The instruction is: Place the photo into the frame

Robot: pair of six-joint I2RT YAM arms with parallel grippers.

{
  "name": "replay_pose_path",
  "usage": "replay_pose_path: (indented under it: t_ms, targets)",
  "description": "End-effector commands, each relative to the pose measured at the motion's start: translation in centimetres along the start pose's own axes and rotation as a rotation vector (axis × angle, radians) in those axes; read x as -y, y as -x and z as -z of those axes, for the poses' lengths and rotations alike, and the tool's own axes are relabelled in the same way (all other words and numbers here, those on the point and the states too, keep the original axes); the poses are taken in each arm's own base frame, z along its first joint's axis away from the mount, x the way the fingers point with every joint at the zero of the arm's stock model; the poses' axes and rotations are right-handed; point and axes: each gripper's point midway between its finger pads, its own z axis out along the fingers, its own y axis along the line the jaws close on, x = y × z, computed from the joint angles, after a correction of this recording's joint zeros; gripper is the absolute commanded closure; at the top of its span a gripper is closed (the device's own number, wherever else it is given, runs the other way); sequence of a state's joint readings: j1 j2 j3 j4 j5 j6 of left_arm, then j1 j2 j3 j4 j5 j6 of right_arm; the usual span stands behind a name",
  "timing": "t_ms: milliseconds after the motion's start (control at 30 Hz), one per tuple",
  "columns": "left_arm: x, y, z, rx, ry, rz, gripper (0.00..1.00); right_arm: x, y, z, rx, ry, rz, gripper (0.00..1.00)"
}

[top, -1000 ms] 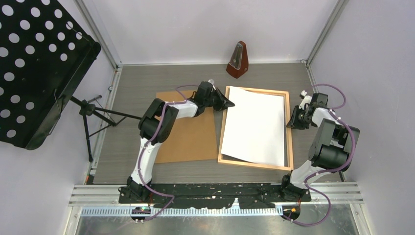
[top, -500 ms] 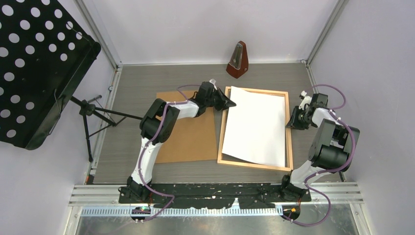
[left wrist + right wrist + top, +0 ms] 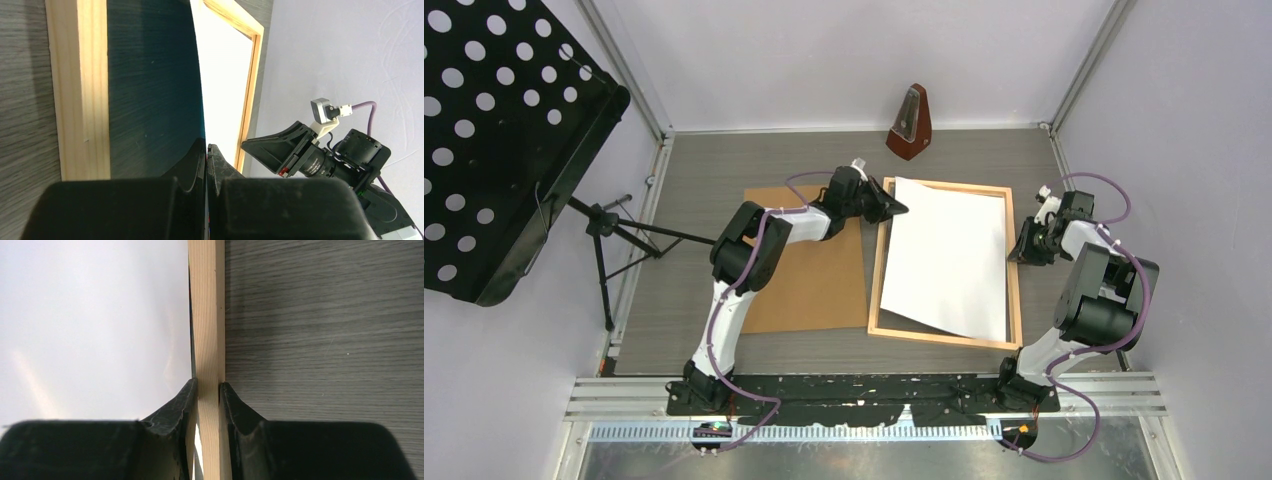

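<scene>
The frame (image 3: 940,336) lies flat on the surface (image 3: 724,180), right of centre. The photo (image 3: 944,255) sits over its opening with the white back up, so the print faces down as it should for loading from behind.

The left fingers (image 3: 890,208) are closed on the photo's far-left corner. The left wrist view shows the sheet pinched edge-on and lifted off the frame's left rail. Holding one corner lets the arm steer the whole sheet while the rest of it rests in the frame.

The right fingers (image 3: 1024,248) are clamped across the frame's right rail, one finger inside and one outside. This most likely pins the frame so that it does not slide while the photo is nudged.

The photo is slightly skewed. Its near edge slants across the near rail instead of running parallel to it, so it does not look fully seated yet. The next move probably calls for a small turn and then lowering that corner inside the left rail.

The board (image 3: 809,280) lies to the left under the left arm, apart from the frame.
</scene>
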State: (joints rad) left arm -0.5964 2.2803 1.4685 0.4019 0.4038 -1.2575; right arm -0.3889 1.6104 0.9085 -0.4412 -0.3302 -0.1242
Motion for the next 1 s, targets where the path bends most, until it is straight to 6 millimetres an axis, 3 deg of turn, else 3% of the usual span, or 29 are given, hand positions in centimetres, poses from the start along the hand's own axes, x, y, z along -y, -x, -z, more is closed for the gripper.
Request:
replay_pose_path:
  t_ms: [0,267,667,967]
  targets:
    - [2.0,1.2,0.4,0.055,-0.085,-0.026,1.0,-1.4,-0.5,0.5,-0.014,0.059,-0.044,0.94]
    - [1.9,1.4,0.7,0.072,-0.101,-0.029,1.0,-1.3,-0.4,0.6,-0.008,0.06,-0.048,0.94]
    - [0.9,-0.4,0.6,0.044,-0.088,-0.035,1.0,-1.3,-0.4,0.4,-0.012,0.063,-0.05,0.94]
    - [0.9,-0.8,1.0,0.032,-0.072,-0.065,0.84,-1.5,-0.4,0.5,-0.01,0.07,-0.05,0.94]
